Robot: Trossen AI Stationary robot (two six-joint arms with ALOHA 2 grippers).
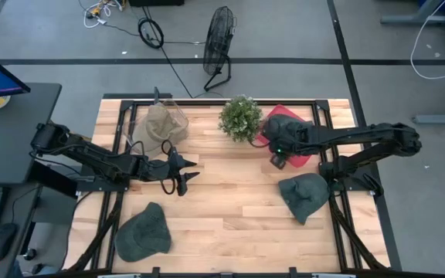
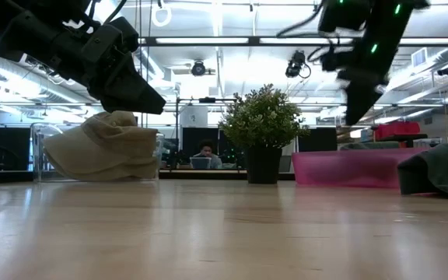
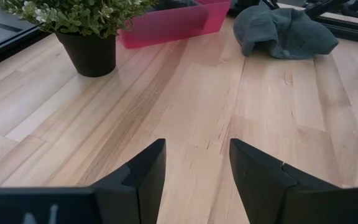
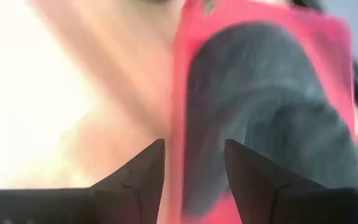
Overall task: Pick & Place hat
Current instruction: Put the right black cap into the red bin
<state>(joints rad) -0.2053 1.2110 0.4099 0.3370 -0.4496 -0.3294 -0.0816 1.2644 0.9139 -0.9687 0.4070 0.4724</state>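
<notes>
Several hats are in view. A beige hat (image 1: 157, 123) (image 2: 99, 148) sits in a clear bin at the far left. One grey-green hat (image 1: 143, 232) lies flat near the near-left corner, and another (image 1: 304, 194) (image 3: 284, 31) lies at the right. A dark hat (image 1: 284, 125) (image 4: 260, 106) rests in a red tray (image 1: 301, 161). My left gripper (image 1: 194, 171) (image 3: 197, 155) hangs open over bare wood left of centre. My right gripper (image 1: 278, 160) (image 4: 194, 152) is open above the tray's near-left edge, beside the dark hat.
A potted plant (image 1: 240, 117) (image 2: 263, 128) stands at the far centre between the clear bin (image 1: 178, 116) and the red tray. Bare wooden table (image 1: 230, 208) stretches across the middle and near side. A black frame borders the table; a fan stands on the floor beyond.
</notes>
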